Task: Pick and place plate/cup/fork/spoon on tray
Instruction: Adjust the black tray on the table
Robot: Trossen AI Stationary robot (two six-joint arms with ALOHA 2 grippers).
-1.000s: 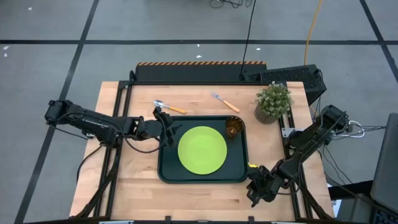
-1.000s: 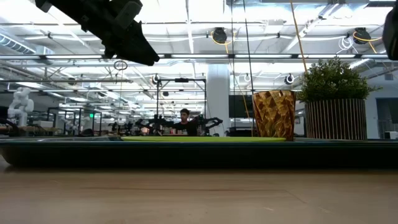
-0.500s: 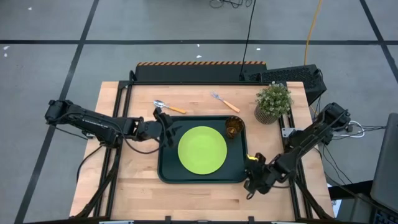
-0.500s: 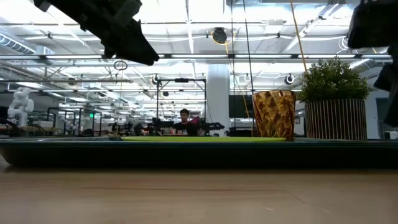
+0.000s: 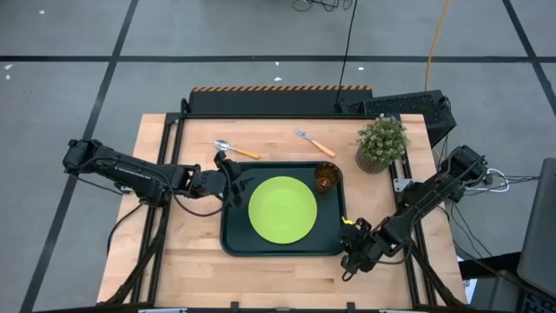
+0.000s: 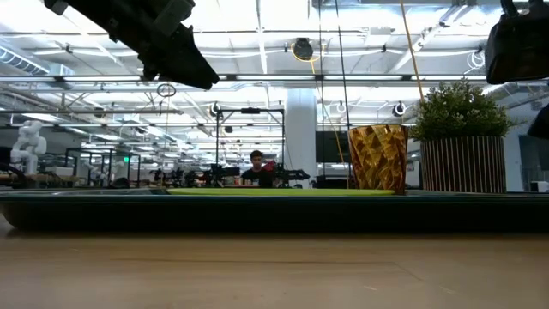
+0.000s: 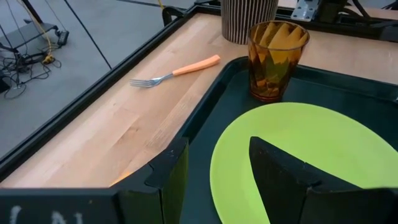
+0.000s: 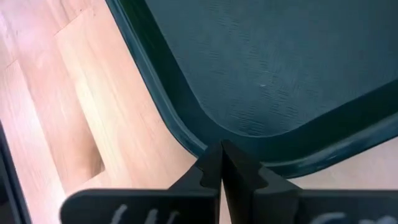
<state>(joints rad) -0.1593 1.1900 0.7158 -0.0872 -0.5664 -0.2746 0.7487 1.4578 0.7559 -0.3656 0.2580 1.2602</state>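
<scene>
The lime-green plate (image 5: 282, 209) lies flat in the middle of the dark tray (image 5: 234, 242). The amber cup (image 5: 327, 178) stands upright in the tray's far right corner. On the bare wood beyond the tray's far rim lie the spoon (image 5: 236, 149) and the fork (image 5: 314, 143). My left gripper (image 5: 239, 185) hangs open above the tray's left side, one finger (image 7: 166, 176) over the rim and the other (image 7: 280, 174) over the plate's edge. My right gripper (image 8: 222, 163) is shut and empty, above the tray's near right corner (image 8: 205, 140).
A potted green plant (image 5: 381, 143) in a striped pot stands at the table's far right, beside the tray. Bare wood lies along the near edge (image 5: 278, 278) and left of the tray. A black frame rail runs around the tabletop.
My right gripper has moved from the table's near right toward the tray's near right corner, rolling its wrist as it went, and has stayed shut. My left gripper and all the dishes have kept still.
</scene>
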